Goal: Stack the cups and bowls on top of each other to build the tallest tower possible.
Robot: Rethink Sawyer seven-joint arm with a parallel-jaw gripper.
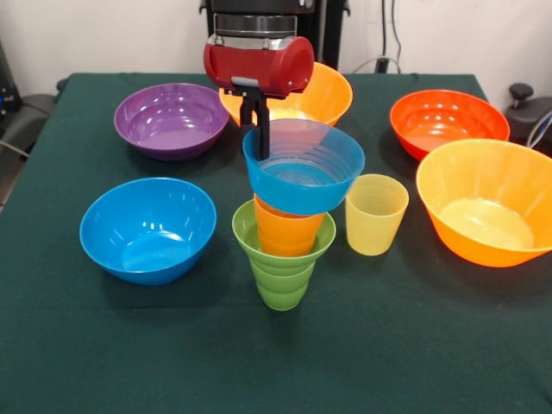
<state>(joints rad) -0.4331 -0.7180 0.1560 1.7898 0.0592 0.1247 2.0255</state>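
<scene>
Clamped on the far-left rim of the small translucent blue ribbed plastic bowl (304, 166), the black claw (256, 129) hung below the arm's red cylindrical wrist (259, 63), its narrow fingers closed over the bowl's edge, one inside and one outside as far as could be seen. That bowl sat tilted, its base resting on or just over the mouth of the orange ribbed plastic cup (286, 228); whether it was fully seated could not be told. The orange cup was nested inside the green ribbed plastic cup (281, 259), the tower's lowest piece, which stood upright on the dark green cloth surface (276, 362). Just beside the tower stood the pale yellow ribbed plastic cup (375, 213). Farther out lay glossy round plastic bowls, all upright and apart: a medium blue bowl (147, 228), a purple bowl (171, 119), a red-orange bowl (448, 121), one big orange bowl (487, 211) and another big orange bowl (323, 90) behind the wrist. The likely trouble was the tilt: a wide, smooth bowl on a narrow cup rim could slide off on release, and an off-centre rim grip could drag the light cups over.
</scene>
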